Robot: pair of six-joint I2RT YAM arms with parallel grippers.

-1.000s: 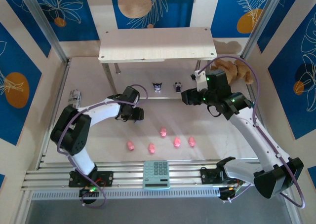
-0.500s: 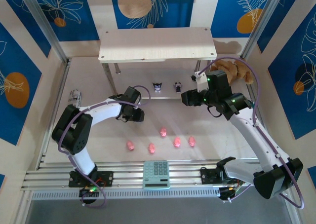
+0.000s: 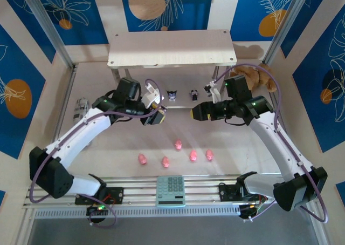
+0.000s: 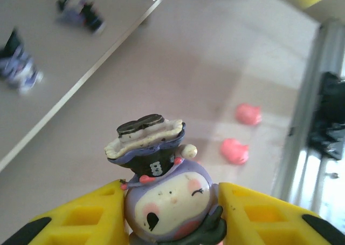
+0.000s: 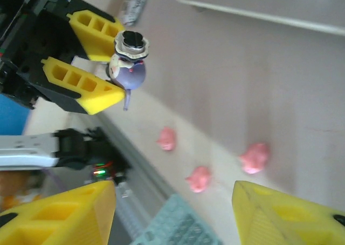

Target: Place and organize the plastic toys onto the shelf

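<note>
Since a second ago the left arm has stretched out and risen, carrying the left gripper (image 3: pixel 157 115) off the table, and the right gripper (image 3: pixel 195 113) has swung round to face it.

Nearest, a calculator (image 3: pixel 171 190) lies on the front rail. Just beyond it five pink pigs (image 3: pixel 165 162) sit on the table: four in a loose row, the fifth a little farther back.

Above the table, the left gripper's yellow fingers (image 4: pixel 81 220) are pressed in on a dark figurine (image 4: pixel 170 194) with a white face and a cream hat. Its lower body is hidden between the pads. The right gripper stands partly open with nothing between its fingers, pointing at the left one, a gap between them.

Farther back, two more figurines (image 3: pixel 172 95) stand side by side on the lower level (image 3: pixel 145 94) of the shelf (image 3: pixel 171 48) — only blurs in the left wrist view. The top board lies bare. A plush bear (image 3: pixel 253 75) at the far right is partly hidden behind the right arm.
</note>
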